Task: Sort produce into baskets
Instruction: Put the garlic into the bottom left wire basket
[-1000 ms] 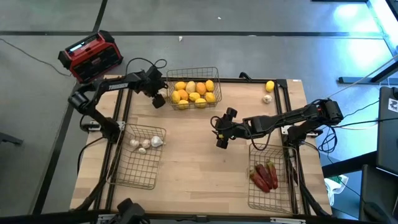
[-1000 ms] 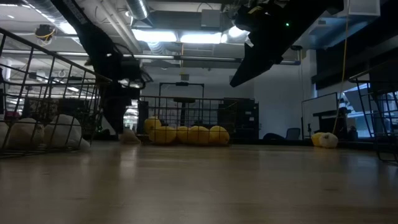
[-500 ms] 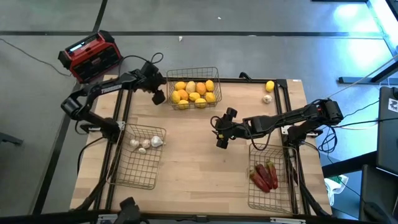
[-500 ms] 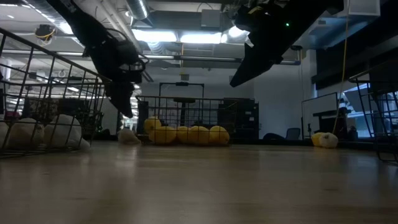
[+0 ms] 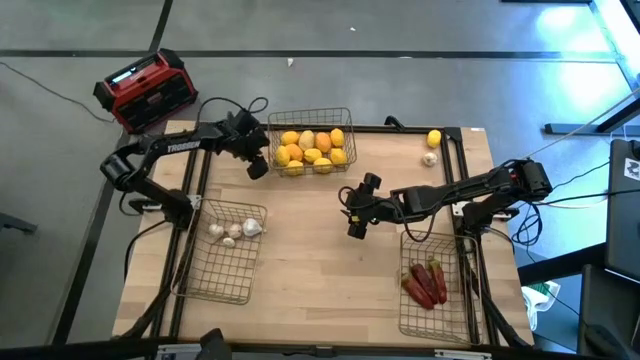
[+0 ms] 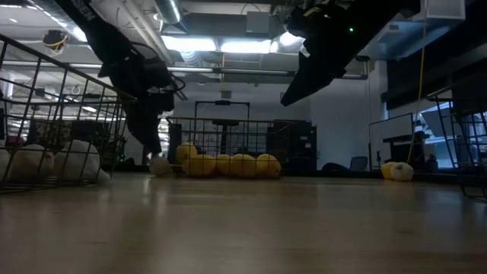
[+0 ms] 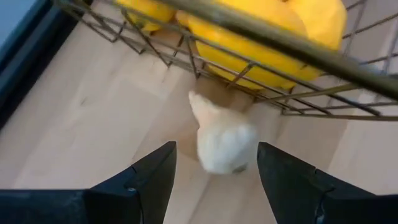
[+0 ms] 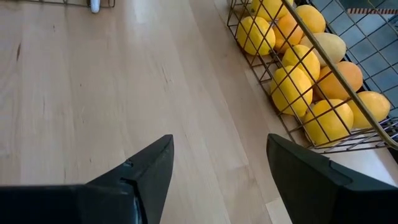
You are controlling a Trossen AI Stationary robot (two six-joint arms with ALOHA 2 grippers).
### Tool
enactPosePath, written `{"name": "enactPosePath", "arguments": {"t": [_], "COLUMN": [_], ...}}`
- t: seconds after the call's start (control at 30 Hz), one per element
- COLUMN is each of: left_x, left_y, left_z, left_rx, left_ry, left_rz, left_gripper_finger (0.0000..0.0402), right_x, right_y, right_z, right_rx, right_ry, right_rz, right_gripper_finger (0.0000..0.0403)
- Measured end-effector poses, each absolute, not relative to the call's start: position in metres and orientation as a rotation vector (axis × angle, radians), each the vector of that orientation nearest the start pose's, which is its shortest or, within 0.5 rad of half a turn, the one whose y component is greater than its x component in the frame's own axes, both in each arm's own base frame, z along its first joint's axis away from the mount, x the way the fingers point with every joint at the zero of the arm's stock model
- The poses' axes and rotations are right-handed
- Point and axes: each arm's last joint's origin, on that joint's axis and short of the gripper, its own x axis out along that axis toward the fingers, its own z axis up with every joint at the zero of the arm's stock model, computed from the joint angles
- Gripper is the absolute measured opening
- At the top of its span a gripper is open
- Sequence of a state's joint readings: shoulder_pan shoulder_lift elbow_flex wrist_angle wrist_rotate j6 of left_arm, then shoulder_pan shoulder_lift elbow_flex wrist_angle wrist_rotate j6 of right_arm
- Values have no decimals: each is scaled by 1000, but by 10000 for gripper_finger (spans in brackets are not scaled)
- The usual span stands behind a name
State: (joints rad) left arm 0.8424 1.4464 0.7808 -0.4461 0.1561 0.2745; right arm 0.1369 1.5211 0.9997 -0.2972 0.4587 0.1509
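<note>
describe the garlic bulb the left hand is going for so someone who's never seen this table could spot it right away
Find the wire basket of yellow and orange fruit at the table's far edge. Just outside its left wall, on the bare wood, lies one white garlic bulb, with the open left hand right over it. It is the only garlic against that basket; the others sit in the left basket or the far right corner.

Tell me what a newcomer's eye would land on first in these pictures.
First, the bright heap of yellow and orange fruits filling the wire basket at the table's far edge. Next, the left gripper, open, poised over a white garlic bulb lying on the wood just outside that basket. The right gripper, also open, hangs over the bare middle of the table, and a lone yellow fruit sits at the far right corner.
</note>
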Motion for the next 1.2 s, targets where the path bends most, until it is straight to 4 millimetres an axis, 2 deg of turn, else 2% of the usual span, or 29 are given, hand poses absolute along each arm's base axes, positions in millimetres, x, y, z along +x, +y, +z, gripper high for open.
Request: {"name": "enactPosePath", "arguments": {"t": [0.27, 0.4, 0.87, 1.2], "left_x": [182, 181, 182, 182], "left_y": [185, 186, 183, 185], "left_z": [166, 166, 154, 155], "left_rx": [-326, -329, -348, -276], "left_ry": [983, 998, 1078, 1092], "left_rz": [505, 560, 542, 557], "left_gripper_finger": [221, 221, 221, 221], "right_x": [312, 312, 312, 312], "right_y": [30, 30, 30, 30], "right_z": [229, 229, 229, 229], "right_rx": [-99, -98, -96, -96], "right_ry": [758, 756, 754, 755], "right_rz": [-361, -361, -362, -362], "right_gripper_finger": [253, 253, 253, 253]}}
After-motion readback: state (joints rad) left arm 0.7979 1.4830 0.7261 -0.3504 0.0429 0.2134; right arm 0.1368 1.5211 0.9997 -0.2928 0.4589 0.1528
